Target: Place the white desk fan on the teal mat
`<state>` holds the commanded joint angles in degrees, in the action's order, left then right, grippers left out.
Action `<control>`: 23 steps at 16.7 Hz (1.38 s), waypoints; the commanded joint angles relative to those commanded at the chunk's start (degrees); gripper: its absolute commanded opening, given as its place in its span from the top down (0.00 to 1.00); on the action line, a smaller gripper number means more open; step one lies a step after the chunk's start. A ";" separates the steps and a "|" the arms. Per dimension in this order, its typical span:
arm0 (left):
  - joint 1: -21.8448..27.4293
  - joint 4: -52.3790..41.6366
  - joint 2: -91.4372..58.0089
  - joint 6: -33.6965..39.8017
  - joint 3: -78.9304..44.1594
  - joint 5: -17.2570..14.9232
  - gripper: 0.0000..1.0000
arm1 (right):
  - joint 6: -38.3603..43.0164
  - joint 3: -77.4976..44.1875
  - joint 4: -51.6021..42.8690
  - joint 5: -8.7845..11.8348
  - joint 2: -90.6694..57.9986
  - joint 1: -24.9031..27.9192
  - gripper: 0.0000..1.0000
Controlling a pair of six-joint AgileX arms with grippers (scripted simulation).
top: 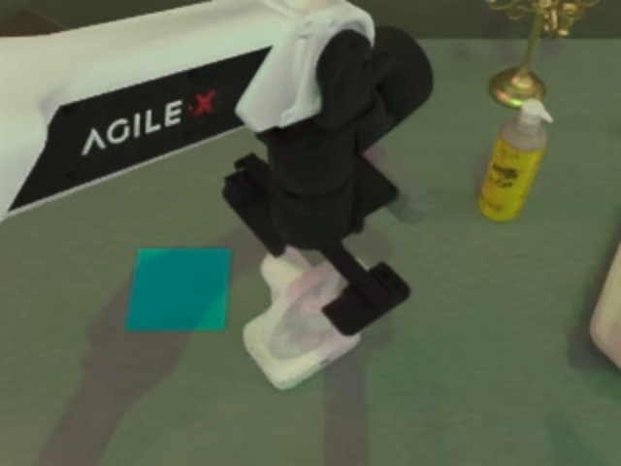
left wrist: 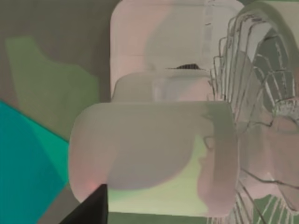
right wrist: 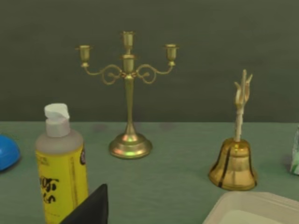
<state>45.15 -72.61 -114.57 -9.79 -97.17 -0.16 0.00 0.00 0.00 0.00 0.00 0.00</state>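
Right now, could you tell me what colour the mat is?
Plain bright teal mat, clearest in the top view.

From above, my left arm (top: 194, 87) covers the upper part of the white desk fan (top: 296, 335), with my left gripper still open around it. The candelabra (top: 529, 58) is cropped by the top edge, a pale container (top: 609, 316) by the right edge. In the left wrist view, the fan's cage (left wrist: 261, 116) runs off frame.

A yellow bottle (top: 511, 173) with a white cap stands at the bench's (top: 466, 388) far right, just beside a brass candelabra (right wrist: 128, 93). A gold handbell (right wrist: 233, 163), a blue object (right wrist: 7, 153) and a white tray (right wrist: 252, 210) sit nearby
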 joint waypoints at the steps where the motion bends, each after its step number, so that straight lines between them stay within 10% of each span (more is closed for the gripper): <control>1: 0.00 0.00 0.00 0.00 0.00 0.00 0.00 | 0.00 0.00 0.00 0.00 0.00 0.00 0.00; 14: 0.00 0.00 0.00 0.00 0.00 0.00 0.98 | 0.00 0.00 0.00 0.00 0.00 0.00 0.00; 23: -0.03 -0.02 0.41 0.00 -0.04 -0.08 1.00 | 0.00 0.00 0.00 0.00 0.00 0.00 0.00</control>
<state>45.12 -72.63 -114.15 -9.79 -97.21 -0.24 0.00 0.00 0.00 0.00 0.00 0.00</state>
